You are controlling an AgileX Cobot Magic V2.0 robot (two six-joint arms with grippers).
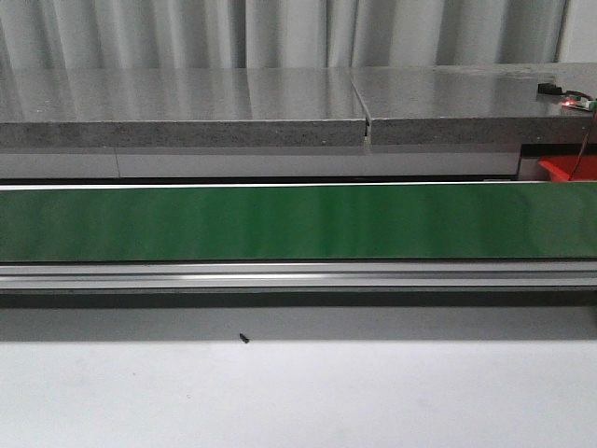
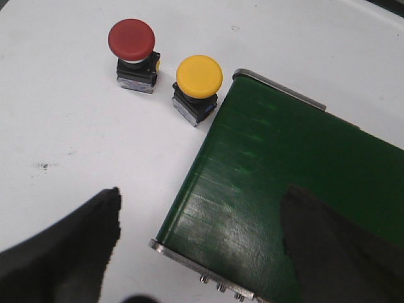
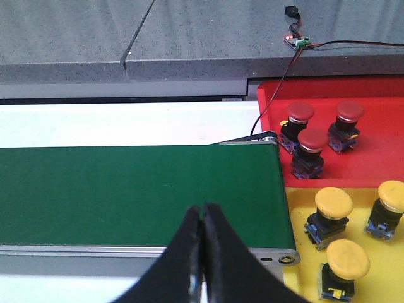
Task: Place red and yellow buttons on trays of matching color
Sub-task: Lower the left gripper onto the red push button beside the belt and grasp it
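Observation:
In the left wrist view a red button and a yellow button stand side by side on the white table, just off the end of the green conveyor belt. My left gripper is open above the belt's end, nothing between its fingers. In the right wrist view the red tray holds three red buttons and the yellow tray holds three yellow buttons. My right gripper is shut and empty, over the belt's other end. Neither gripper shows in the front view.
The green belt spans the front view, with a metal rail before it and a grey stone ledge behind. A small circuit board with a wire lies on the ledge above the red tray.

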